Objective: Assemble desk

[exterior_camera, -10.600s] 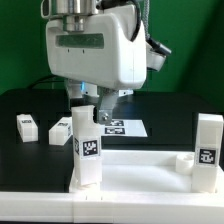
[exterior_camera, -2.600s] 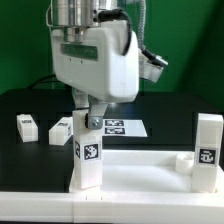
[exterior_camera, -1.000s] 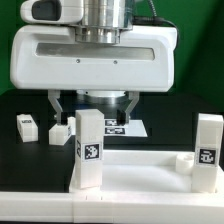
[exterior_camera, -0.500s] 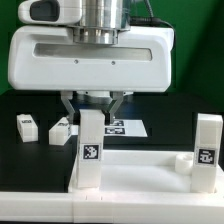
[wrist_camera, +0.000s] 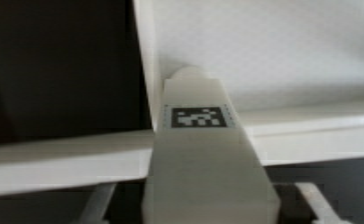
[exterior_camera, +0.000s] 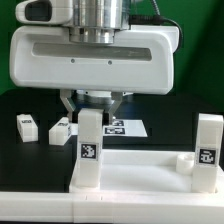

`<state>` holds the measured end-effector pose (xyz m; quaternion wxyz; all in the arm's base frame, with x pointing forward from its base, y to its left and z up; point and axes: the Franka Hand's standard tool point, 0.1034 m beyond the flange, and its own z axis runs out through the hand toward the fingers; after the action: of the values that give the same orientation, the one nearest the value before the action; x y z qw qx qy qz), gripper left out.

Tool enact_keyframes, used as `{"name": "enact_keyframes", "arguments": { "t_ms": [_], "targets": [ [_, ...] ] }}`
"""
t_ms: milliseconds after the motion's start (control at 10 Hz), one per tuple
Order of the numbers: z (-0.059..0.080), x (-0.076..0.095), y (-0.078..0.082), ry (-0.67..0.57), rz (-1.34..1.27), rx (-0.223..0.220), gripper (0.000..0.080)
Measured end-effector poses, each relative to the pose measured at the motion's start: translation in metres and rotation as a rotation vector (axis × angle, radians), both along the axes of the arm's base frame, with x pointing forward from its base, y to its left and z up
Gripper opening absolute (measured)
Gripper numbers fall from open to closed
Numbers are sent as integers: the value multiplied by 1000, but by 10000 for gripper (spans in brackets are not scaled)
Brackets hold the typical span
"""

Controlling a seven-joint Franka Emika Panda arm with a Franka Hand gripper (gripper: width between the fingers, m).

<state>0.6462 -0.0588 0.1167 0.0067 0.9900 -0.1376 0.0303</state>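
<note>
Step in hand, as judged: leg fitting at the tabletop corner on the exterior view's left. One leg is seen upright in that corner socket, tag facing the camera. Whether it is fully seated can't be told.

The tool is held directly above the leg top. Its fingers are closed, one each side of the leg, so the leg top is gripped. In the wrist view the leg is centred, tag up, w/ the tabletop rim running across behind it.

A second leg is stood upright at the corner on the exterior view's right. Two loose legs are left lying on the worktop, near the marker board, so approx. half the leg work is judged done.

Next move, as judged: the leg should be twisted or pressed home. Alignment must be kept, else the leg may be tipped.
</note>
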Motion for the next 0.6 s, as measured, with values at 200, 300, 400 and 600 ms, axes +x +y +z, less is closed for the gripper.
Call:
{"name": "enact_keyframes", "arguments": {
  "t_ms": [200, 300, 400, 600],
  "targets": [
    [-2, 0, 2, -3, -279, 16, 290],
    [-2, 1, 3, -4, -391, 20, 290],
    [-2, 1, 2, -6, -527, 28, 290],
    [-3, 4, 0, -4, -752, 38, 290]
  ]
}}
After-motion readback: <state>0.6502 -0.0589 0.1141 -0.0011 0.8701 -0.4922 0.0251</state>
